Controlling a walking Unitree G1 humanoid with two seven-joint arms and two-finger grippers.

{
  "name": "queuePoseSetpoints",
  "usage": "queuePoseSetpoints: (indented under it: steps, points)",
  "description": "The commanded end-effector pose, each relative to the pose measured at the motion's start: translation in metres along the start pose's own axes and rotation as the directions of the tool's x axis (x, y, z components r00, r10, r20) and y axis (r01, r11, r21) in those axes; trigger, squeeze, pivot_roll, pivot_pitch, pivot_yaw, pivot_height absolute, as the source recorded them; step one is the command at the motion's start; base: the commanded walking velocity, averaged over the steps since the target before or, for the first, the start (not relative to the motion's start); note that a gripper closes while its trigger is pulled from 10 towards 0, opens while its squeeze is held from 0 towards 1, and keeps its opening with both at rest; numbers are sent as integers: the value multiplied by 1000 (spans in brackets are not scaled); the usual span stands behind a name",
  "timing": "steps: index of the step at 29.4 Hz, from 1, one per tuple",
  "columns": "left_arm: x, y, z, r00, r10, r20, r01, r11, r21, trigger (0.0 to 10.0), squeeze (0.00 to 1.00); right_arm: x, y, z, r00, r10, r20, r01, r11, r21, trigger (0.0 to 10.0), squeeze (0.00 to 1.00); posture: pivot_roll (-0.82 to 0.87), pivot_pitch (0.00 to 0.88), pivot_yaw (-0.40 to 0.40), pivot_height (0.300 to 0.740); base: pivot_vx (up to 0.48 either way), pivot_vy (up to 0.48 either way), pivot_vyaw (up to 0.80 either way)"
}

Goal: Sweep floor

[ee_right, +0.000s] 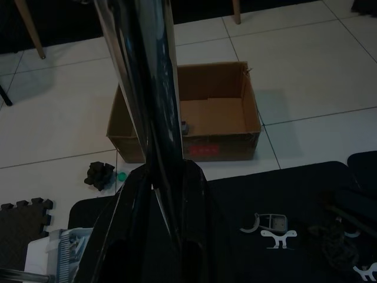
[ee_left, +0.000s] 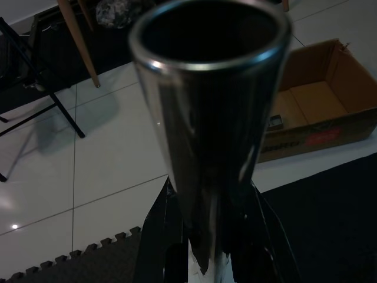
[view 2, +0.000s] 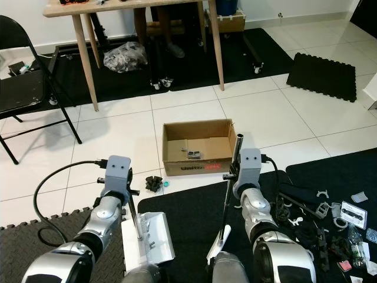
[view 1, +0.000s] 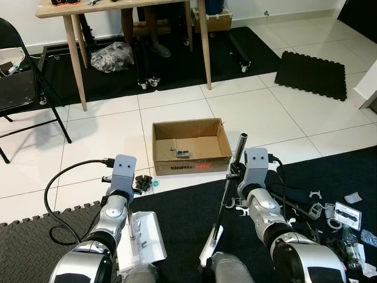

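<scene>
My left gripper (ee_left: 215, 236) is shut on the shiny metal handle (ee_left: 206, 118) of a white dustpan (view 1: 144, 237), which rests on the black mat by my left arm. My right gripper (ee_right: 159, 218) is shut on the metal broom pole (view 1: 233, 177); the broom's white head (view 1: 211, 249) is low on the mat between my arms. On the white tiles just ahead of the dustpan lie a small black clump of debris (view 1: 142, 183) and a teal cap (view 1: 156, 184). An open cardboard box (view 1: 189, 146) holding a few small bits stands right behind them.
A wooden table (view 1: 76, 65) with a person's legs (view 1: 154, 35) behind it stands at the back, a black folding chair (view 1: 20, 88) at the left. Loose parts (view 1: 336, 215) litter the dark mat on the right. A cable (view 1: 65, 177) loops beside my left arm.
</scene>
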State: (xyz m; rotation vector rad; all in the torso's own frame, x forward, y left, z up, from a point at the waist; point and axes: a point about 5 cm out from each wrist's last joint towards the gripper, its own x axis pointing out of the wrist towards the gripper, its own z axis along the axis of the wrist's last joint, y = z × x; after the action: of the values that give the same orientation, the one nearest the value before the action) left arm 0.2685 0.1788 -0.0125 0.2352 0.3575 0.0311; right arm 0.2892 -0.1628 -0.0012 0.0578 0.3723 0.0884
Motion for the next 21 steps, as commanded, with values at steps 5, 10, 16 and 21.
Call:
queuePoseSetpoints:
  steps: [5, 10, 16, 21]
  points:
    - [-12, 20, -28, 988, 92, -124, -87, 995, 46, 10000, 0, -2, -2, -4, 1000, -15, -20, 15, 1000, -17, 10000, 0, -11, 0, 38, 740, 0, 0, 0]
    - [-6, 27, -11, 995, 101, -21, -100, 994, 41, 10000, 0, 5, -2, 15, 998, 1, 57, 0, 1000, -26, 10000, 0, -3, 4, 32, 740, 0, 0, 0]
    - [4, 27, 14, 992, 84, 92, -87, 996, 33, 10000, 0, 10, -1, 33, 991, 29, 130, -23, 999, -49, 10000, 0, -2, 7, 30, 740, 0, 0, 0]
    - [13, 25, 45, 974, 66, 215, -72, 997, 18, 10000, 0, 14, -5, 56, 973, 14, 230, -2, 999, -53, 10000, 0, -8, 13, 31, 740, 0, 0, 0]
